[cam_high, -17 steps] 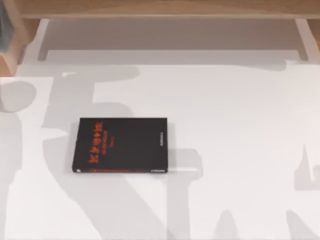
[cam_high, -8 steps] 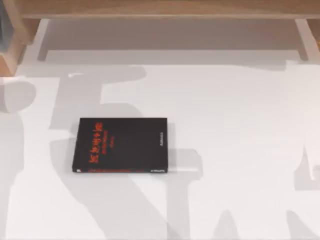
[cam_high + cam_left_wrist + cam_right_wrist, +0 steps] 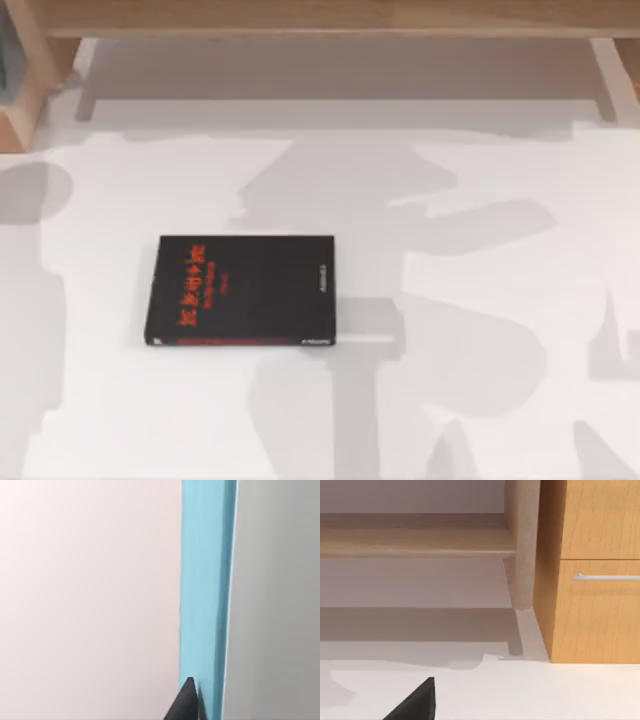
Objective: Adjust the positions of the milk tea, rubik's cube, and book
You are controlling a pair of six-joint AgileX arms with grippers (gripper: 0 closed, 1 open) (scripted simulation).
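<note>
The book (image 3: 205,590) shows in the left wrist view as a light-blue band seen edge-on, reaching straight away from my left gripper (image 3: 200,707). One dark fingertip (image 3: 187,702) presses against its cover, and the gripper is shut on it. The book is held clear of the table (image 3: 480,300), which carries a black book and broad shadows in the top view. In the right wrist view one dark fingertip (image 3: 417,700) of my right gripper hangs above the white table near the wooden furniture. The milk tea and the rubik's cube are out of view.
A thin black book with red lettering (image 3: 240,290) lies flat left of the table's middle. A wooden shelf (image 3: 320,18) runs along the back edge. A wooden post (image 3: 522,545) and a drawer cabinet (image 3: 595,580) with a metal handle stand at the back.
The broad shadows on the table have swept from the left side toward the middle and right. The black book has not moved.
</note>
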